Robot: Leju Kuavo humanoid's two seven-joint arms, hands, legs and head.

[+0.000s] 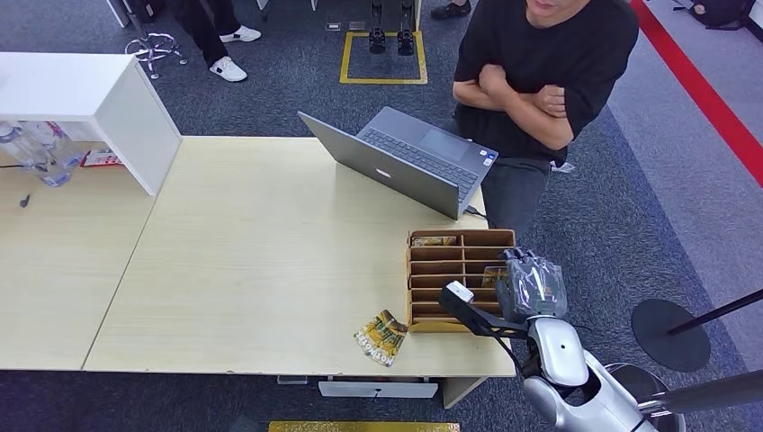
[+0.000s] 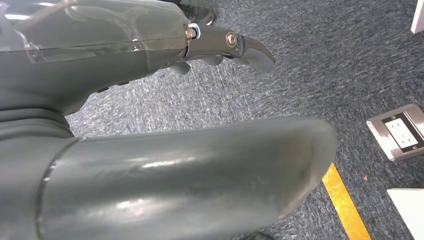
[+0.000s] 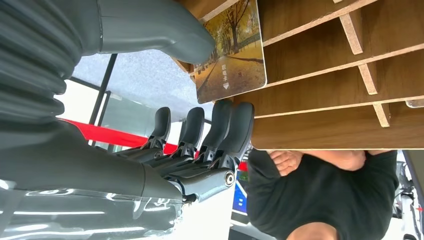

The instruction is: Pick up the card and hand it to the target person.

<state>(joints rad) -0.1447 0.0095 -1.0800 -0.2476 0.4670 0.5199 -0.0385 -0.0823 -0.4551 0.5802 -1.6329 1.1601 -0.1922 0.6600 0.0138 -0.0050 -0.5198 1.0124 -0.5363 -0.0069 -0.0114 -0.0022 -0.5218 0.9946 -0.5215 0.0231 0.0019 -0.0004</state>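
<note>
A wooden slotted box (image 1: 454,279) stands at the table's right front corner. A card (image 3: 231,55) with an autumn tree picture leans out of one of its slots, also visible as the card (image 1: 490,275) in the head view. My right hand (image 1: 531,286) is at the box's right side. Its thumb (image 3: 165,27) overlaps the card's picture side and its fingers (image 3: 227,125) reach the card's other edge; a firm grip is not discernible. The person (image 1: 540,81) in a black shirt stands behind the table with arms crossed. My left hand (image 2: 165,120) hangs over carpet, holding nothing.
Several overlapping cards lie fanned out near the table's front edge, left of the box. An open grey laptop (image 1: 405,157) sits behind the box. A white box (image 1: 90,103) and bottles (image 1: 36,148) stand far left. A black stand base (image 1: 670,335) is on the floor at right.
</note>
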